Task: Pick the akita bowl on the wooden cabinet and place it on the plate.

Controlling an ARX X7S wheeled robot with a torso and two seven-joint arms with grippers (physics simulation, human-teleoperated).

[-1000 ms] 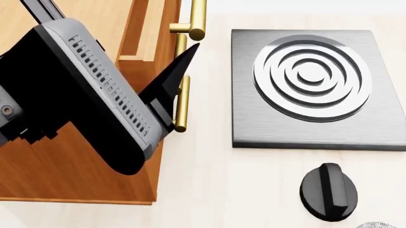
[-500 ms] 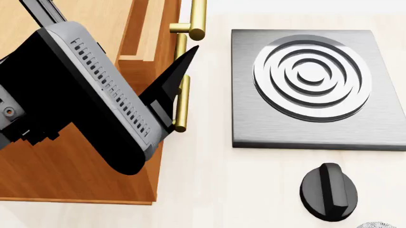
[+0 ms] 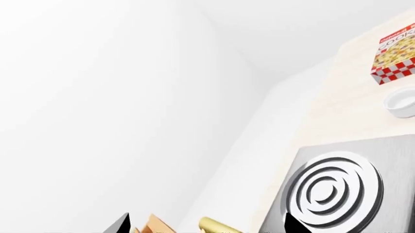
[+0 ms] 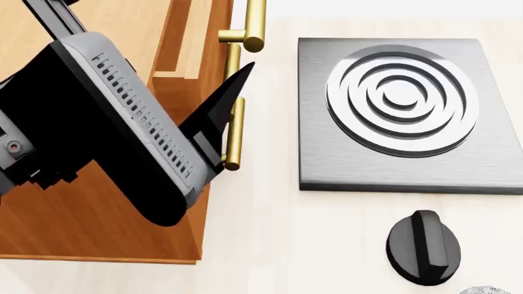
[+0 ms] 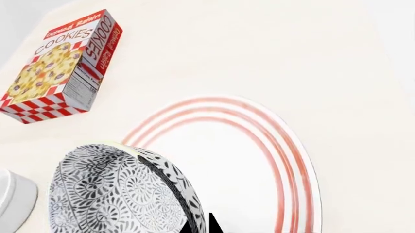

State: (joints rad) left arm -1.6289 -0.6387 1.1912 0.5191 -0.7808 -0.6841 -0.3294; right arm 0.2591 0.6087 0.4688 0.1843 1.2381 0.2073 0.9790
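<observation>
In the right wrist view the akita bowl (image 5: 123, 194), white with a dense dark leafy pattern, hangs tilted over the near part of the plate (image 5: 240, 160), a white plate with red rings. My right gripper (image 5: 202, 225) is shut on the bowl's rim, one black fingertip on each side. The head view does not show that gripper. My left arm fills the left of the head view above the wooden cabinet (image 4: 98, 245), with one black finger (image 4: 220, 104) beside a brass handle (image 4: 234, 131). My left gripper (image 3: 206, 225) is open and holds nothing.
A steel burner plate (image 4: 405, 113) with raised rings lies right of the cabinet, with a black knob (image 4: 422, 247) in front of it. A cookie box (image 5: 61, 68) and a plain white cup (image 5: 9, 199) stand on the pale counter near the plate.
My left arm has shifted very slightly in the head view. The burner plate, knob and cabinet have not moved.
</observation>
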